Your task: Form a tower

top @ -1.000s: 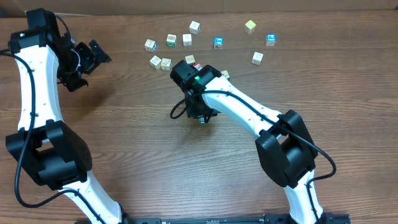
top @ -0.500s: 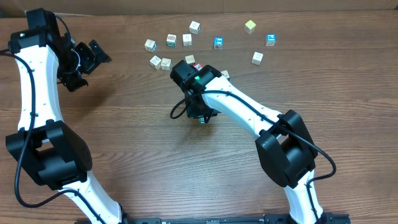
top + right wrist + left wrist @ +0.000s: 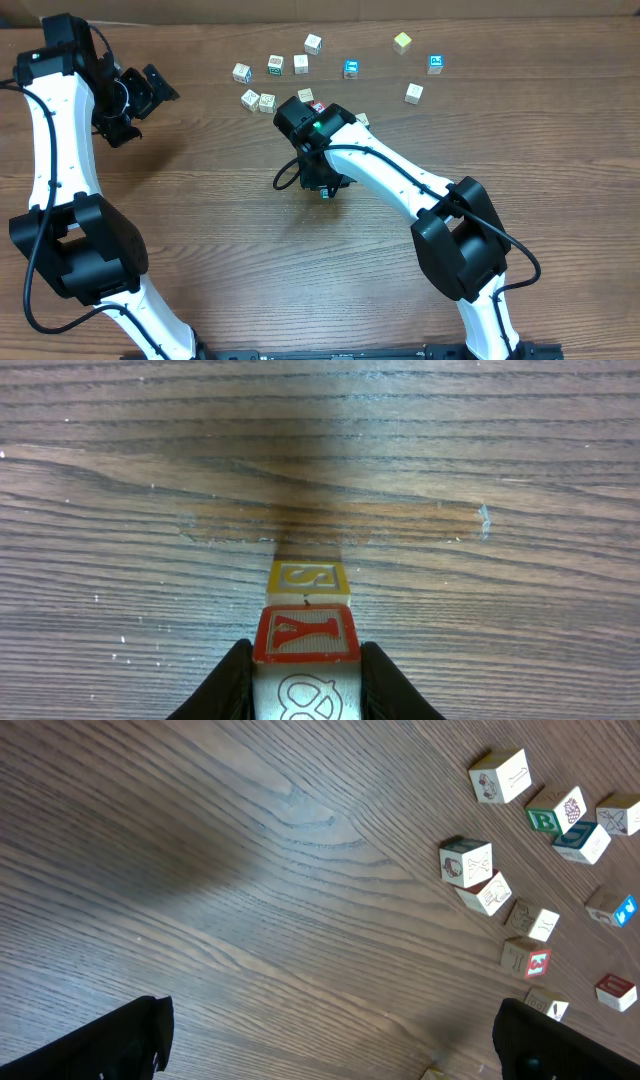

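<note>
In the right wrist view my right gripper is shut on a pale cube with a red-framed Y. That cube sits directly over a yellow-framed S cube, and together they form the tower, which stands on the wooden table. From overhead the right gripper points down mid-table and hides the tower except for a teal-green edge. My left gripper hangs open at the far left, with nothing between its fingers.
Several loose cubes lie scattered along the table's far side, among them a blue one, a yellow-green one and a pale pair. The left wrist view shows the same cluster at its upper right.
</note>
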Available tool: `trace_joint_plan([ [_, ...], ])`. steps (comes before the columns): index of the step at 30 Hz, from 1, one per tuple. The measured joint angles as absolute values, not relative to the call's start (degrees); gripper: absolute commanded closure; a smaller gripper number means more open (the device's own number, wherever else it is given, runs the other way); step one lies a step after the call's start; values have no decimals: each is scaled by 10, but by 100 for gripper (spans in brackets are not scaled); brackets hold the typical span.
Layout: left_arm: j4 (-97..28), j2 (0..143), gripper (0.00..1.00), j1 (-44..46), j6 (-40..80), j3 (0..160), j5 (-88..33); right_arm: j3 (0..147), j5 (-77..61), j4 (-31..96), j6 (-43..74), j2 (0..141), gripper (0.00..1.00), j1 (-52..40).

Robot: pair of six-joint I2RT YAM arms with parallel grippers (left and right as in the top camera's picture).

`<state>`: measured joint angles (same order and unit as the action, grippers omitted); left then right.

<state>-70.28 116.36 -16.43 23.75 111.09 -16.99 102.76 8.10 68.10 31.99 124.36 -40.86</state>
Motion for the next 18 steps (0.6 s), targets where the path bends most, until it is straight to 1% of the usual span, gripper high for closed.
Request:
trace_joint_plan([
  [18, -703, 1164, 1, -164, 237, 1111, -170, 1028, 79, 677, 327, 1244, 72, -402],
])
